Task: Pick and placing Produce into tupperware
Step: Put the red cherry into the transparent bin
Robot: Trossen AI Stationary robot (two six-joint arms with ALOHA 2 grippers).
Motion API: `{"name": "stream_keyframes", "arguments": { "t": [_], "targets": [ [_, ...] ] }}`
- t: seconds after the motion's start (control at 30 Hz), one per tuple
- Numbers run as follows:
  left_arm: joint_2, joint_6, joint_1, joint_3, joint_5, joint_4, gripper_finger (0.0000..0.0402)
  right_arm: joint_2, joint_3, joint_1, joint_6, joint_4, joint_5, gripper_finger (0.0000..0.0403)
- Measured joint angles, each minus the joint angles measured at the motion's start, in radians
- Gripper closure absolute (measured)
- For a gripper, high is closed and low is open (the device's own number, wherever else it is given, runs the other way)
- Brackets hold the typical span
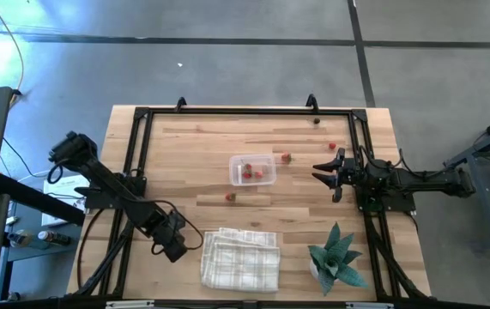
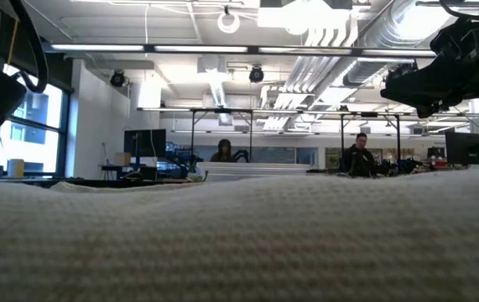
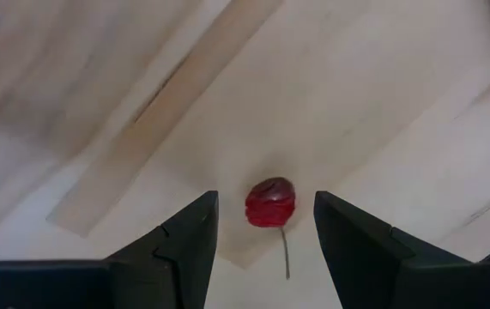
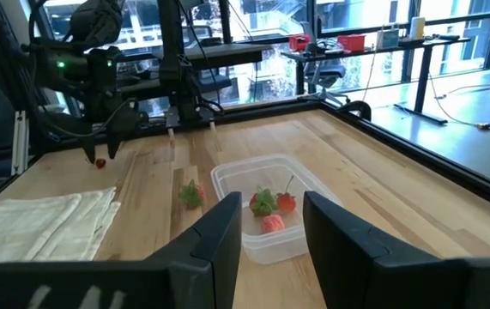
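High view: tupperware (image 1: 251, 169), three pieces inside.

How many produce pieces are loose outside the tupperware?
5: dark one at far edge; one near right gripper; one right of tupperware; one before it; one between left gripper's open fingers. Others may be hidden.

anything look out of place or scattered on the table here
Yes, the produce is scattered. A few pieces sit in the tupperware, but others lie loose on the wood: one just beside it, one nearer the cloth, two toward the far edge, and one under the open left tool.
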Motion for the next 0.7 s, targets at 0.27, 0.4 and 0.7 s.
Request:
{"name": "stream_keyframes", "arguments": {
  "t": [0.27,0.4,0.7],
  "targets": [
    [0.048,0.013,0.0,0.004,0.007,0.034,0.0218,0.0,0.0,0.0,0.0,0.0,0.0,0.0286],
    [0.076,0.013,0.0,0.007,0.008,0.028,0.0218,0.0,0.0,0.0,0.0,0.0,0.0,0.0286],
    [0.078,-0.001,0.0,0.007,0.012,0.002,0.0218,0.0,0.0,0.0,0.0,0.0,0.0,0.0286]
  ]
}}
